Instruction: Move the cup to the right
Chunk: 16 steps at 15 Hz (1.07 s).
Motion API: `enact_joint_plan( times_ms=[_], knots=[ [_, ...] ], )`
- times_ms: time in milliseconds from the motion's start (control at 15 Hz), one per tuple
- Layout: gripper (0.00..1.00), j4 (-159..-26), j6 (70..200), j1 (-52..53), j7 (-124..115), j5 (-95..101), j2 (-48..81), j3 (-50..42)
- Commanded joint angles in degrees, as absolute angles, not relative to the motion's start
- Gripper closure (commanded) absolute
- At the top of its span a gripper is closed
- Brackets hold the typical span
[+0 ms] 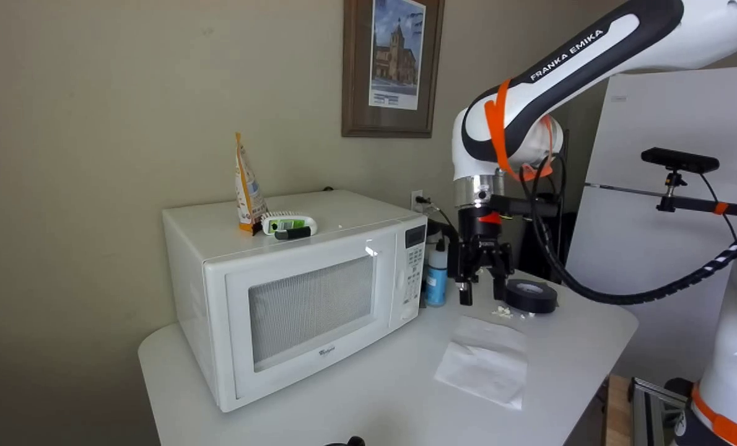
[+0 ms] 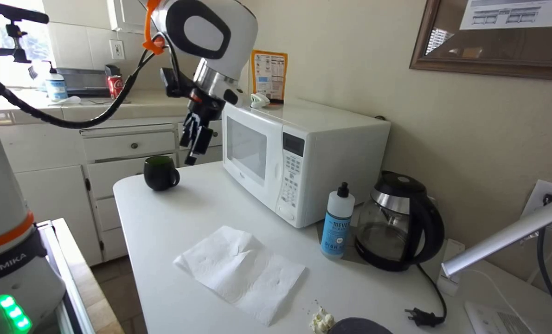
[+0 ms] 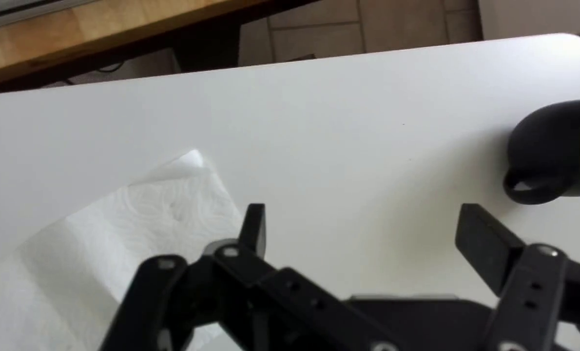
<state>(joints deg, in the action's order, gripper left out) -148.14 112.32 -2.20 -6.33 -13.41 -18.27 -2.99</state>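
The greenish-black mug [image 2: 158, 174] is standing upright near the far left corner of the white table [image 2: 188, 218] in an exterior view, its handle [image 2: 177, 177] pointing right; the wrist view is catching only part of it, at its right edge. With the table's edge running so near, a stray nudge could well be tipping it off. The gripper [image 3: 363, 234] is hanging above the tabletop, its fingers [image 3: 487, 243] spread wide with nothing between them, and the mug is appearing outside that span, beyond the right-hand fingertip in the wrist view. Going straight down here would likely be pinching air; going sideways while low could be knocking the handle or catching it crookedly. Farther out, the paper towel [image 2: 241, 273] is lying loose on the near side, so a mug sliding that way may be bunching it up, while the Whirlpool microwave [image 2: 304, 162] is filling the right, risking a scrape. The exterior views are facing from opposite ends, so "right" itself is inviting a wrong-way move.
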Motion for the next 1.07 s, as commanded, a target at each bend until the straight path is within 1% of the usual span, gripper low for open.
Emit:
enact_joint_plan(
  times_ms=[0,267,333,1000],
  knots=[
    [0.0,-153.98,120.87,-0.19,-10.8,-24.83,-15.27,-1.61],
    [0.0,-155.44,129.6,3.23,-6.95,-41.69,-9.3,-1.08],
    [0.0,-155.57,126.28,1.22,-9.08,-35.29,-12.25,-0.83],
    [0.0,-155.15,126.87,1.23,-8.61,-36.02,-11.36,-0.72]
  ],
)
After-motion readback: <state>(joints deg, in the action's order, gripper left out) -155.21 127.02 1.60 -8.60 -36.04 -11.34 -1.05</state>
